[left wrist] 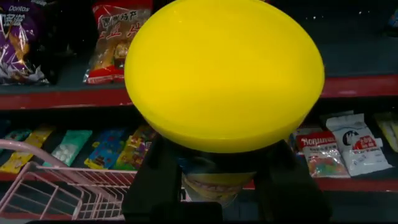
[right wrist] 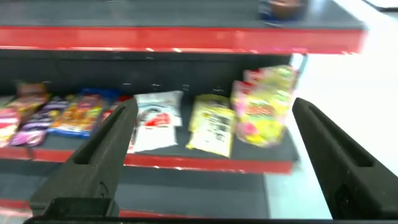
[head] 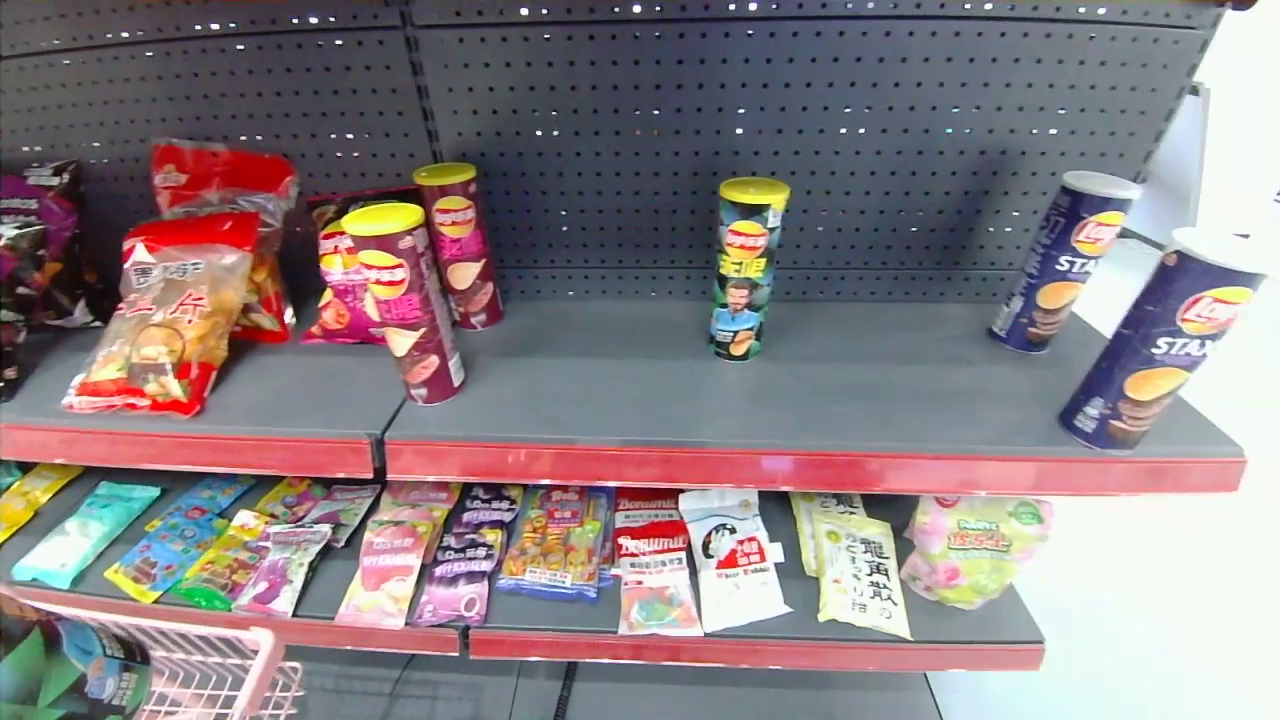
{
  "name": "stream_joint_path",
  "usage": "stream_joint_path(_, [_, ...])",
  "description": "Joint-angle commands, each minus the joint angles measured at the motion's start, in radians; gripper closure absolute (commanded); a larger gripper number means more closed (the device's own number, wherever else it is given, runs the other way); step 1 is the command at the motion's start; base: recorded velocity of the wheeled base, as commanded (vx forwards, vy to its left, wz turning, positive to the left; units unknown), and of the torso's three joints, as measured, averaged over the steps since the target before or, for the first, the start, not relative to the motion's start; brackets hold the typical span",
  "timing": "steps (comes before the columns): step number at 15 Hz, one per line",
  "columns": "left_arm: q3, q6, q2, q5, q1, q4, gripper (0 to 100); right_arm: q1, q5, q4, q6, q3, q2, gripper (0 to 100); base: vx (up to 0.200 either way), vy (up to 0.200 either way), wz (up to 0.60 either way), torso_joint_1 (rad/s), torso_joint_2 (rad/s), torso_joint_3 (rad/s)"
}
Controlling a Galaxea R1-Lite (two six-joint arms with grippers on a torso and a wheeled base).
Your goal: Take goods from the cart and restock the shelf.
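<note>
My left gripper [left wrist: 224,182] is shut on a chip can with a yellow lid [left wrist: 224,68], held upright; the lid is close to the camera and hides most of the can. Behind it is the pink wire cart [left wrist: 56,183], which in the head view sits at the bottom left [head: 225,665]. The grey upper shelf [head: 620,390] carries two maroon cans [head: 405,300], one dark can with a yellow lid [head: 745,268] and two blue cans [head: 1150,345]. My right gripper [right wrist: 217,168] is open and holds nothing, facing the lower shelf [right wrist: 205,163].
Red snack bags [head: 165,320] and a purple bag [head: 40,240] stand at the upper shelf's left end. Flat candy and snack packets [head: 560,550] line the lower shelf. Bare shelf lies between the maroon cans, the dark can and the blue cans.
</note>
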Motion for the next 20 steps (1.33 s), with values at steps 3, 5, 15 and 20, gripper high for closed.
stream_joint_path(3, [-0.005,0.053,-0.005,0.054,0.001,-0.001,100,0.0,0.001,0.0,0.001,0.0,0.0,0,0.0,0.0,0.0,0.0,0.0,0.0])
stream_joint_path(5, [0.001,0.055,-0.017,0.052,-0.001,-0.001,100,0.0,0.001,0.0,0.001,0.0,0.0,0,0.1,0.0,0.0,0.004,0.0,0.001])
stream_joint_path(15, [0.096,0.061,-0.135,0.02,-0.003,0.027,100,0.003,0.01,0.0,-0.013,-0.002,0.003,0,0.08,0.0,0.0,-0.002,0.0,0.0])
stream_joint_path(20, [0.096,-0.017,-0.155,-0.083,-0.045,0.102,100,0.065,0.096,-0.007,0.055,-0.457,0.311,0,0.0,0.0,0.0,0.0,0.0,0.0])
